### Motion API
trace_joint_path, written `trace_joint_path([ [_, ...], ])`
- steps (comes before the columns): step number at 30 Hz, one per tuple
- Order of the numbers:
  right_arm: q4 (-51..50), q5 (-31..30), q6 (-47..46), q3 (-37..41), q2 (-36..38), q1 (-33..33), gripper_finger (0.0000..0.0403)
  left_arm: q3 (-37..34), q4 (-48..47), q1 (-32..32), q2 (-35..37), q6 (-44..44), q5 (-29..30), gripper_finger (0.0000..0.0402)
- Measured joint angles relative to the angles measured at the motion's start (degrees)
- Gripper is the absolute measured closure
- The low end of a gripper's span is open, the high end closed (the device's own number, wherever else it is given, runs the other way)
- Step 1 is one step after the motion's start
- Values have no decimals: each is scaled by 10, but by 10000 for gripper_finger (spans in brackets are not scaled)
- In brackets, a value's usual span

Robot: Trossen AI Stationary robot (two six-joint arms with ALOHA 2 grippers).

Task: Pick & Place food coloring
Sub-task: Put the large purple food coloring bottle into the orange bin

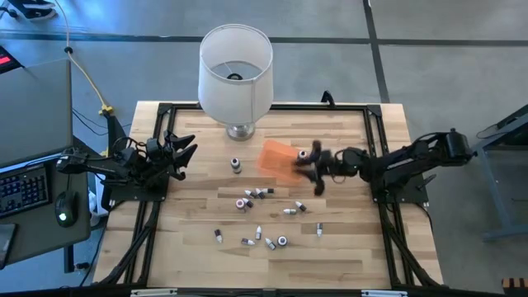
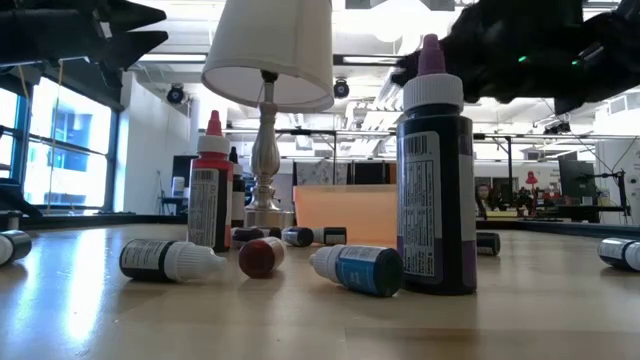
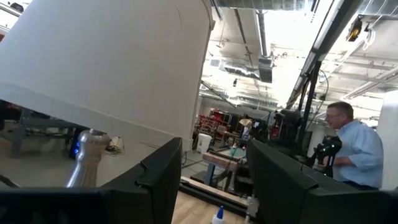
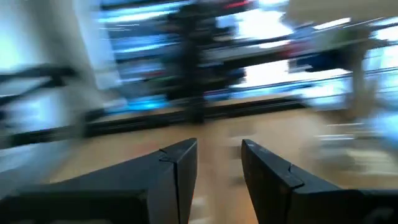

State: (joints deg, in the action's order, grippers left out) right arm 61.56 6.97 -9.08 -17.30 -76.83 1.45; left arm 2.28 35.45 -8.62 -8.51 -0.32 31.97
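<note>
Several small food coloring bottles (image 1: 262,193) are scattered over the wooden table, most lying on their sides. In the low view a dark one with a purplish cap (image 2: 435,170) and a red one (image 2: 212,190) stand upright. An orange tray (image 1: 276,157) lies near the lamp. My right gripper (image 1: 312,172) hovers just right of the tray, open, with nothing between its fingers (image 4: 219,146). A small food coloring bottle stands by the tray's right edge. My left gripper (image 1: 177,153) waits open at the table's left edge.
A big white lampshade (image 1: 236,70) on a metal base (image 1: 241,130) stands at the far middle of the table. A black frame (image 1: 375,148) runs round the table's edges. A person (image 3: 354,149) is in the room beyond. A keyboard and mouse (image 1: 62,210) lie off to the left.
</note>
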Motion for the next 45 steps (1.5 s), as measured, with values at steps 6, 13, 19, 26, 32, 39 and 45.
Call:
trace_joint_path([
  [6, -8, 9, 81, -29, -39, -115, 285, 0, 1, 0, 0, -1, 0, 222],
  [13, -81, -10, 139, -133, -119, -191, 285, 0, 0, 0, 0, -2, 0, 222],
  [19, -162, 17, 96, -210, -189, -208, 285, 0, 0, 0, 0, -2, 0, 222],
  [26, -172, 102, 62, -241, -215, -208, 285, 0, -3, 0, 0, -3, -9, 222],
  [32, -195, 99, 77, -242, -215, -211, 285, 0, -9, 0, 0, -4, -16, 222],
  [39, -223, 101, 76, -242, -215, -211, 285, 0, -9, 0, 0, -17, -16, 222],
  [45, -244, 104, 79, -242, -215, -219, 285, 0, -9, 0, 0, -17, -16, 222],
])
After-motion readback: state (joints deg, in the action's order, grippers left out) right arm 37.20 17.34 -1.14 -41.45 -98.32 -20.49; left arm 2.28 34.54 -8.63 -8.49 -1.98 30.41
